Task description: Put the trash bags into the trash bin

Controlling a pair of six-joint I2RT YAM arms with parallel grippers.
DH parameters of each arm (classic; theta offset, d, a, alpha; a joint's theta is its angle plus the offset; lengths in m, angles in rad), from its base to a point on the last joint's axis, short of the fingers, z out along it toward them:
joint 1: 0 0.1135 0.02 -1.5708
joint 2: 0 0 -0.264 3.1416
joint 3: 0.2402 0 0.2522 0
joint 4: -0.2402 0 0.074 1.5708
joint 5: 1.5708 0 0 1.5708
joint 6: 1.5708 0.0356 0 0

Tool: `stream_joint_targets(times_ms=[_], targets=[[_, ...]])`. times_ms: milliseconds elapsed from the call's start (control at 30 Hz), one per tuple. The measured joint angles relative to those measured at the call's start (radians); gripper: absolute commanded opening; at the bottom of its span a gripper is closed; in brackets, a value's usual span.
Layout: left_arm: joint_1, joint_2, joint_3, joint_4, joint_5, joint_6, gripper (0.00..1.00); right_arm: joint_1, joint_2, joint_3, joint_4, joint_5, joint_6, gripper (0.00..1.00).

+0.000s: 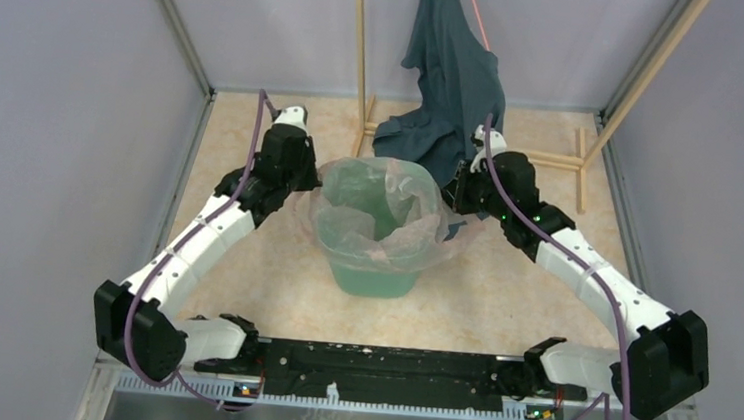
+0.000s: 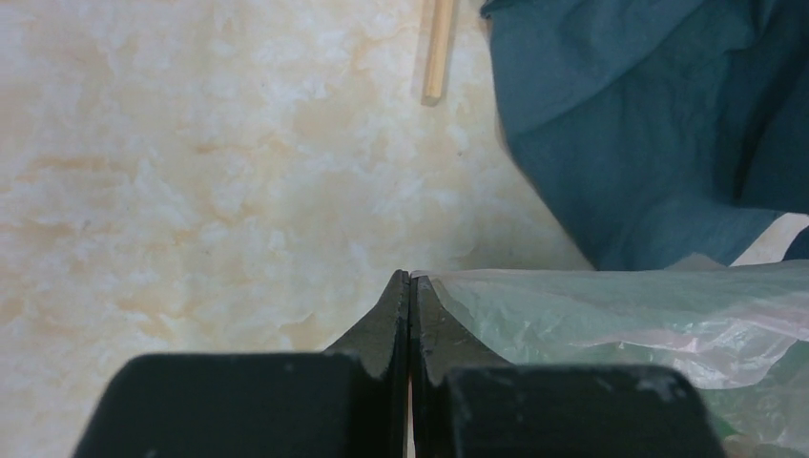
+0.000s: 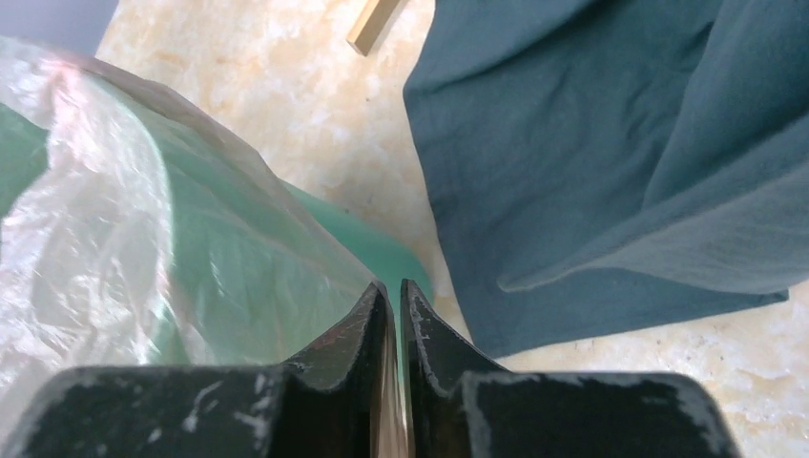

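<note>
The mint-green trash bin (image 1: 373, 275) stands mid-table with the pale pink translucent trash bag (image 1: 389, 196) draped inside it and over its rim. My left gripper (image 1: 312, 180) is at the bin's left rim. In the left wrist view its jaws (image 2: 410, 277) are pressed together, and the bag's edge (image 2: 620, 315) runs from their tips. My right gripper (image 1: 453, 191) is at the right rim. Its jaws (image 3: 395, 286) stand a narrow crack apart, with the bag film (image 3: 114, 239) lying along the left finger over the green bin wall (image 3: 372, 248).
A dark teal cloth (image 1: 453, 86) hangs from a wooden rack (image 1: 361, 49) behind the bin and pools on the table next to my right gripper (image 3: 611, 162). Grey walls close in on both sides.
</note>
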Motion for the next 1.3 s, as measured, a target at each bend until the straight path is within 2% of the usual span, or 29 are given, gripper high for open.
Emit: stream_joint_targets(times_ms=[33,167,233,400,500,567,667,733,833,900,967,1000,1100,1300], targets=[[0.002,-0.008,0.0,-0.021,-0.001,0.0,0.05,0.0,-0.004,0.0,-0.016,0.0,-0.001,0.21],[0.003,-0.04,0.012,-0.139,-0.017,0.01,0.49,-0.002,-0.056,0.007,-0.121,0.028,-0.009,0.32],[0.003,-0.061,0.023,-0.209,-0.029,0.016,0.66,-0.002,-0.106,0.025,-0.196,0.059,-0.02,0.39],[0.003,-0.148,0.037,-0.332,-0.05,0.017,0.81,-0.006,-0.249,0.069,-0.304,0.126,-0.042,0.54],[0.003,-0.205,0.037,-0.397,-0.049,-0.004,0.86,-0.006,-0.32,0.068,-0.343,0.148,-0.053,0.65],[0.003,-0.232,0.026,-0.412,-0.044,-0.022,0.88,-0.006,-0.347,0.061,-0.353,0.156,-0.057,0.69],[0.003,-0.263,-0.02,-0.414,-0.021,-0.046,0.88,-0.006,-0.356,0.022,-0.344,0.145,-0.063,0.69],[0.004,-0.264,-0.059,-0.411,0.006,-0.063,0.83,-0.006,-0.335,-0.007,-0.331,0.128,-0.064,0.66],[0.004,-0.262,-0.126,-0.388,0.041,-0.091,0.6,-0.006,-0.27,-0.057,-0.293,0.119,-0.067,0.34],[0.004,-0.264,-0.188,-0.348,0.064,-0.113,0.4,-0.006,-0.224,-0.103,-0.263,0.119,-0.063,0.24],[0.004,-0.264,-0.257,-0.305,0.087,-0.134,0.25,-0.006,-0.2,-0.151,-0.225,0.103,-0.05,0.17],[0.004,-0.263,-0.293,-0.283,0.099,-0.143,0.21,-0.006,-0.192,-0.184,-0.191,0.086,-0.035,0.13],[0.004,-0.245,-0.367,-0.241,0.136,-0.179,0.13,-0.006,-0.176,-0.259,-0.106,0.035,0.007,0.06],[0.004,-0.236,-0.454,-0.144,0.196,-0.232,0.04,-0.006,-0.13,-0.356,0.063,-0.042,0.089,0.04]])
